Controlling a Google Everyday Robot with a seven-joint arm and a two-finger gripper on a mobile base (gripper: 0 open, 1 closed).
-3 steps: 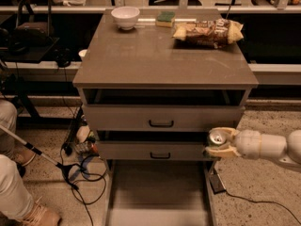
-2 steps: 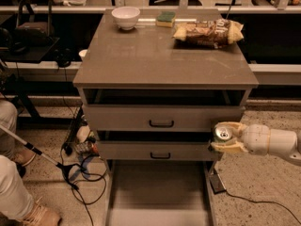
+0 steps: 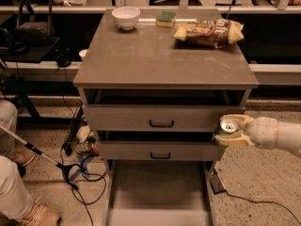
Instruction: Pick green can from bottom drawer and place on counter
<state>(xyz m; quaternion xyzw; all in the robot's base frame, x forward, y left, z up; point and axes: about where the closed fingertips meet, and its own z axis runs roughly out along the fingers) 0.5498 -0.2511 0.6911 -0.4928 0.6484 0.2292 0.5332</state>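
Tool [image 3: 230, 132] sits at cabinet's right side, level with the middle drawer front, fingers pinching green can [image 3: 229, 125], which is upright with silver top up and held in air just off the cabinet edge. Bottom drawer [image 3: 157, 187] is pulled out, below and left. Counter [image 3: 164, 55] above carries white bowl [image 3: 126, 17], sponge [image 3: 166, 19] and snack bag [image 3: 209, 31] at the back.

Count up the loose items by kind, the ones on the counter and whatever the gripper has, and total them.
Bowl: 1, on the counter
Sponge: 1
Snack bag: 1
Green can: 1, in the gripper, right of the cabinet
Total: 4
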